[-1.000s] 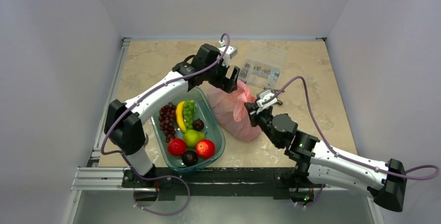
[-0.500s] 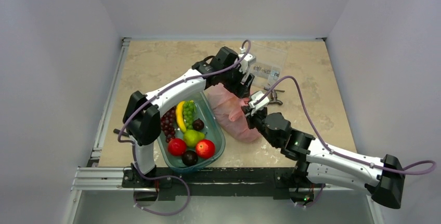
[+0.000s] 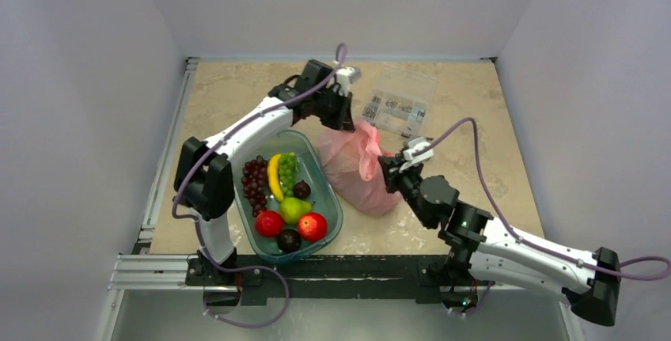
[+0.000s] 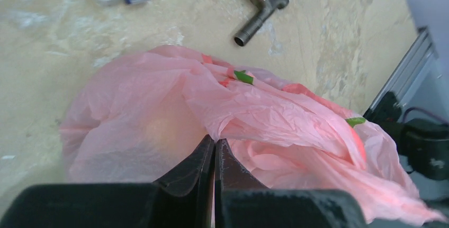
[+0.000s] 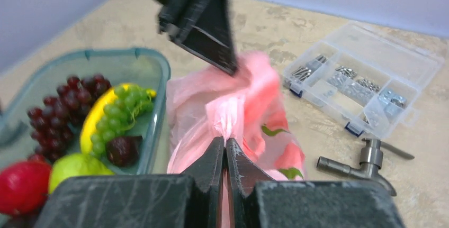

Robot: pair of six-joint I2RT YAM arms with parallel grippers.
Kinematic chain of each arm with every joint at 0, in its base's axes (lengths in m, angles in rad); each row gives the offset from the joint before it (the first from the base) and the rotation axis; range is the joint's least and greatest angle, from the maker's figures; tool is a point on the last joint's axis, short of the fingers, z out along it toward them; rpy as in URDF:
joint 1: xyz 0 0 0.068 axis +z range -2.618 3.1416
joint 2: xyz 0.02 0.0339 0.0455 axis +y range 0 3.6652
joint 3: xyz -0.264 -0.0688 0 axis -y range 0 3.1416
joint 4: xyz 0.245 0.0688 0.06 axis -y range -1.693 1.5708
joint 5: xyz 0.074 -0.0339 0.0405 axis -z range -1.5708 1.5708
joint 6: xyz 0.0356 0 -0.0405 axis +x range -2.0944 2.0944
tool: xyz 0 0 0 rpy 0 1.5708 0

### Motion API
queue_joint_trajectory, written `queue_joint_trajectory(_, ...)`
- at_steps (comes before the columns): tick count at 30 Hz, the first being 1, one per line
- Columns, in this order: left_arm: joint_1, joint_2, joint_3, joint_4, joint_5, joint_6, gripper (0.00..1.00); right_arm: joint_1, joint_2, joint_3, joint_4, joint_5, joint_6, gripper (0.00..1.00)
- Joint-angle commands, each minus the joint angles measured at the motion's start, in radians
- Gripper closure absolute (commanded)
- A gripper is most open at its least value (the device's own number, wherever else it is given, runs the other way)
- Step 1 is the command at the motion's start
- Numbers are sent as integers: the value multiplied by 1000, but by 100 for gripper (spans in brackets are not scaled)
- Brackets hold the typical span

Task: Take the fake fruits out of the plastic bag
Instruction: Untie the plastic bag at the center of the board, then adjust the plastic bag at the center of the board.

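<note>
Flanking bag (image 3: pixel 356 171): tray (image 3: pixel 320 179), parts box (image 3: pixel 399 102)

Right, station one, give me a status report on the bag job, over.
Left gripper shut on crinkly translucent pink plastic bag, right gripper likewise. Glossy fake fruits inside, showing faintly through plastic. Nothing blocking.

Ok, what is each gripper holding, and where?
Both hold the plastic bag: left gripper pinches a fold at its far end, right gripper a bunched strip.
</note>
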Motion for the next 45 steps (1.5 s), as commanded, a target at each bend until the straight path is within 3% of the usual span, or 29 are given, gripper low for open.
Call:
queue_joint_trajectory(1,165,-127,-80,200,157,-214,100,2,-187,-88,40,220,255,100)
queue_joint_trajectory(5,252,-102,-140,301,282,-383,100,2,-450,-244,85,305,420,100)
queue_joint_trajectory(7,280,-79,-177,362,348,-473,100,2,-511,-267,57,316,428,100)
queue_joint_trajectory(17,288,-87,-185,383,385,-505,100,2,-219,-49,-213,237,354,98)
queue_joint_trajectory(19,287,-98,-177,363,382,-492,100,2,-171,1,-223,231,314,81)
queue_joint_trajectory(25,285,-125,-164,310,355,-448,100,2,-26,235,-310,247,226,17)
queue_joint_trajectory(28,285,-130,-160,298,352,-440,100,-1,72,383,-400,333,205,2)
queue_joint_trajectory(33,285,-129,-155,287,350,-436,100,-89,274,612,-464,294,105,1)
queue_joint_trajectory(37,283,-126,-151,281,358,-432,100,-286,451,764,-546,-23,123,1)
queue_joint_trajectory(42,283,-127,-134,260,360,-417,100,-323,583,827,-560,-227,127,4)
queue_joint_trajectory(43,283,-129,-130,255,361,-414,100,-327,597,828,-560,-232,132,12)
queue_joint_trajectory(45,283,-132,-122,241,361,-403,100,-329,611,821,-555,-239,138,46)
